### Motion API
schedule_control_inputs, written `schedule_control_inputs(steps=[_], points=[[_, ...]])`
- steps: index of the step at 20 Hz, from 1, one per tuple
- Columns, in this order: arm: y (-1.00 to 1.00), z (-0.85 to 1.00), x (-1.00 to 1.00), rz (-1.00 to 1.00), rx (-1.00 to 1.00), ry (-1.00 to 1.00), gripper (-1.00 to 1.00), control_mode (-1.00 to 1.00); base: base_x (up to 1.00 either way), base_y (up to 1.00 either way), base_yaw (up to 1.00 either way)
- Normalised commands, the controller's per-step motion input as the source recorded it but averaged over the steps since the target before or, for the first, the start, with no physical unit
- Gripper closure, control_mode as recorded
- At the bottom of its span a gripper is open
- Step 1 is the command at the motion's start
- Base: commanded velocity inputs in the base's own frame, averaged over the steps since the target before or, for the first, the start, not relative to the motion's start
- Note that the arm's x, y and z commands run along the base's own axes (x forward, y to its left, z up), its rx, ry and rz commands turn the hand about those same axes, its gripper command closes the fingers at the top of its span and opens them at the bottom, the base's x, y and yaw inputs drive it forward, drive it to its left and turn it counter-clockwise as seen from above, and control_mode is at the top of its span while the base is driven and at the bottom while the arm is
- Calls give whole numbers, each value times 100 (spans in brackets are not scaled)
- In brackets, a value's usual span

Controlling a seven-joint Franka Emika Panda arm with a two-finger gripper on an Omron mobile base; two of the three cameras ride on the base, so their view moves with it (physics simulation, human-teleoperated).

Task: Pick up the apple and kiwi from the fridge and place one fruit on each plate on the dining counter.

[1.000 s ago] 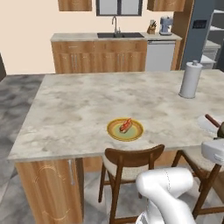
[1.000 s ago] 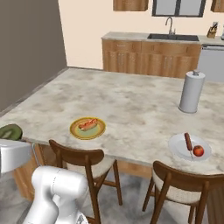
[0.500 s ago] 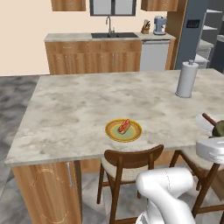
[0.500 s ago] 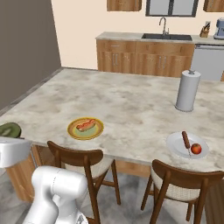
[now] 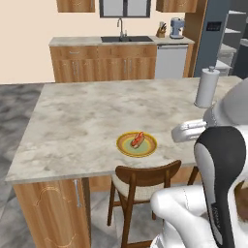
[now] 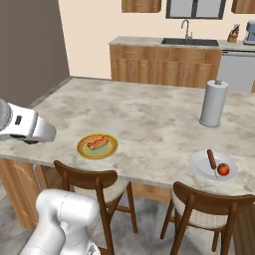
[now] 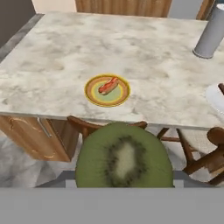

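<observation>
The kiwi (image 7: pixel 124 158), cut face green with a pale core, looms at the bottom of the hand view, and my gripper (image 6: pixel 32 141) is shut on it, its fingertips hidden behind the fruit. It hangs over the chairs at the near edge of the dining counter (image 6: pixel 149 114). Just beyond the edge lies the yellow-rimmed plate (image 7: pixel 107 90) (image 6: pixel 97 145) (image 5: pixel 137 144) with a reddish sausage on it. The apple (image 6: pixel 223 169) rests on the white plate (image 6: pixel 204 167) beside another sausage stick. The fridge (image 5: pixel 218 34) stands at the back right in the left base view.
A paper towel roll (image 6: pixel 214 103) (image 5: pixel 207 87) stands upright on the counter's right side. Wooden chairs (image 6: pixel 94 182) (image 6: pixel 209 204) are tucked under the near edge. A sink counter (image 5: pixel 121 43) runs along the back wall.
Both base views have shifted, so the base has moved along the counter. My hand with the kiwi has risen from the frame edge toward the counter's near edge.
</observation>
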Motion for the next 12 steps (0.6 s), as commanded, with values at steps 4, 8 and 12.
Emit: schedule_control_inputs(steps=[4, 8, 12], points=[[0, -59, 81, 8, 0, 36, 100, -100, 0, 0, 0], [-1, -63, 60, 6, 0, 27, 100, -100, 0, 0, 0], [-4, -51, 68, 3, 0, 20, 100, -100, 0, 0, 0]])
